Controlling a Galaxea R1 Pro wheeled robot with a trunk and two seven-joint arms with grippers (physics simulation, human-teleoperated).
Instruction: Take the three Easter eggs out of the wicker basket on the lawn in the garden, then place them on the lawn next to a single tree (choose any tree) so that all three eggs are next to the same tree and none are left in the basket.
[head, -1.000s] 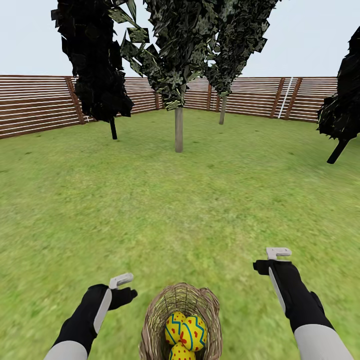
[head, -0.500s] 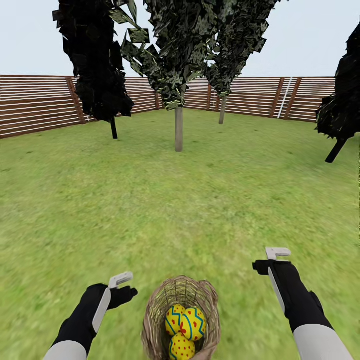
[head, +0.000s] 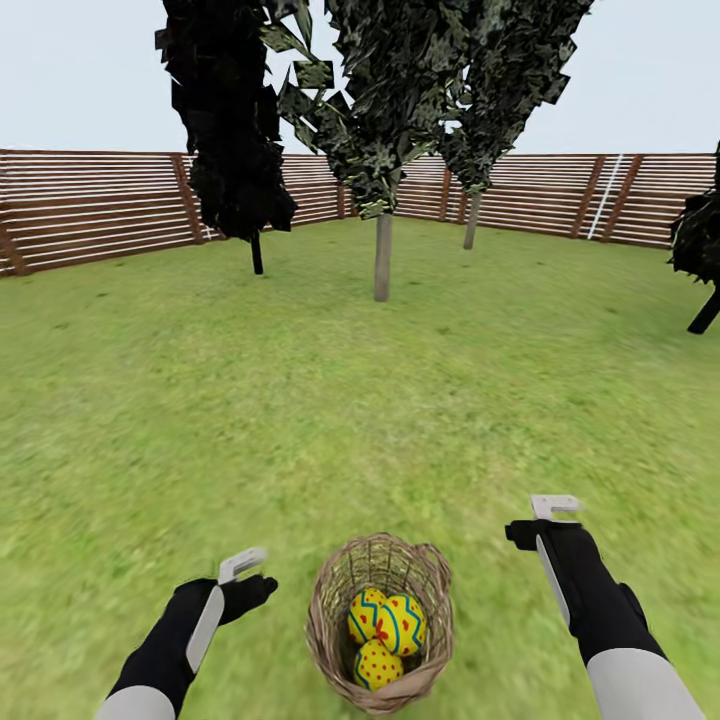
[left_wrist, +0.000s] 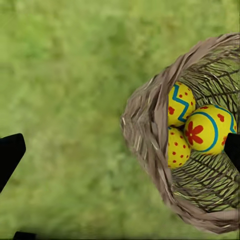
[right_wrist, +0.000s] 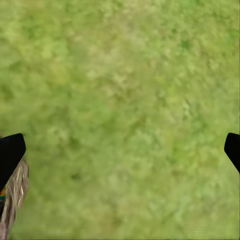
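Flanking the wicker basket (head: 380, 620), both tools spread wide, left tool (left_wrist: 120, 150) framing three Easter eggs (left_wrist: 192, 131), trees beyond

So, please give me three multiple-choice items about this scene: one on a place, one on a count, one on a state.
1. Where is the wicker basket?
A. Between the two hands, on the lawn
B. Beside the fence
C. Against a tree trunk

2. How many Easter eggs lie in it?
A. One
B. Two
C. Three

3. How is the left hand?
A. Shut on an egg
B. Open, holding nothing
C. Gripping the rim

Answers:
1 A, the head view shows it between both arms.
2 C, three show together.
3 B, its fingertips stand far apart.
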